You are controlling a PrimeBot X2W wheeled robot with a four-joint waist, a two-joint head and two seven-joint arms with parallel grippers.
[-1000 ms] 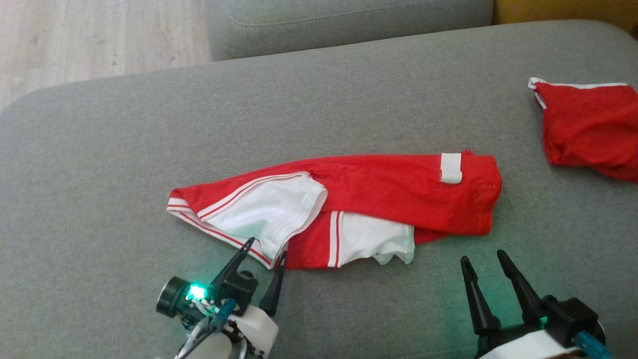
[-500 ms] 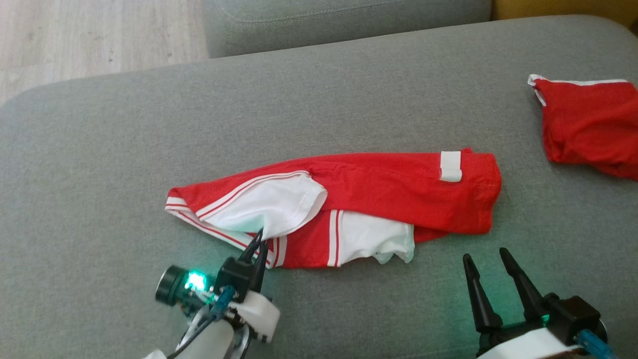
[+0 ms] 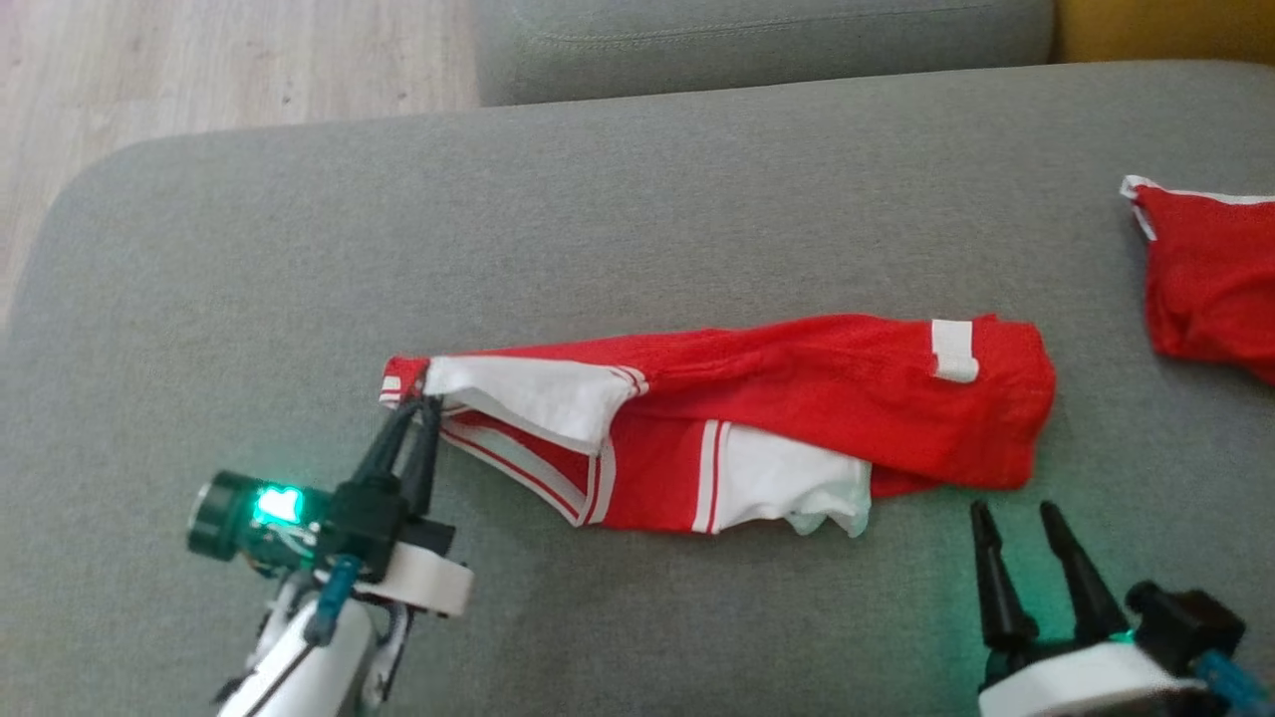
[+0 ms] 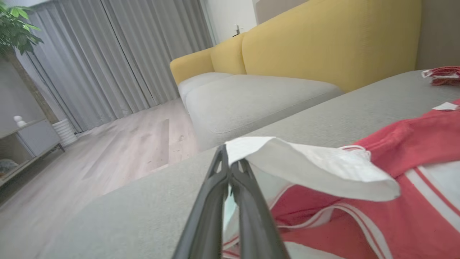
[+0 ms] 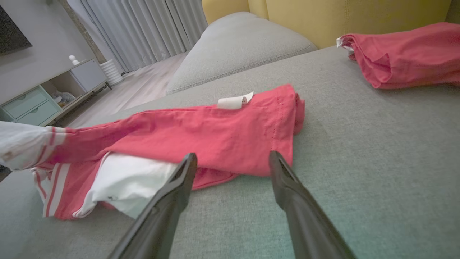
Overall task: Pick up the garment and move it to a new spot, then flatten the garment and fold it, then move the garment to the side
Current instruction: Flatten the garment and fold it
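A red garment (image 3: 797, 398) with white panels and striped trim lies crumpled across the grey cushion (image 3: 637, 199). My left gripper (image 3: 423, 403) is shut on the garment's white edge at its left end; in the left wrist view the closed fingers (image 4: 248, 201) pinch a lifted white flap (image 4: 309, 165). Near the garment's right end, my right gripper (image 3: 1016, 513) stands open just in front of the red cloth (image 5: 215, 133), its fingertips (image 5: 188, 162) close to the fabric with nothing between them.
A second red garment (image 3: 1210, 269) lies at the cushion's far right. Wooden floor (image 3: 199, 60) lies beyond the cushion's rounded left corner. Another grey cushion (image 3: 757, 40) and a yellow sofa back (image 4: 323, 46) stand behind.
My left gripper closed on the garment's white edge and lifted it. The head camera shifted, so the whole scene sits further right.
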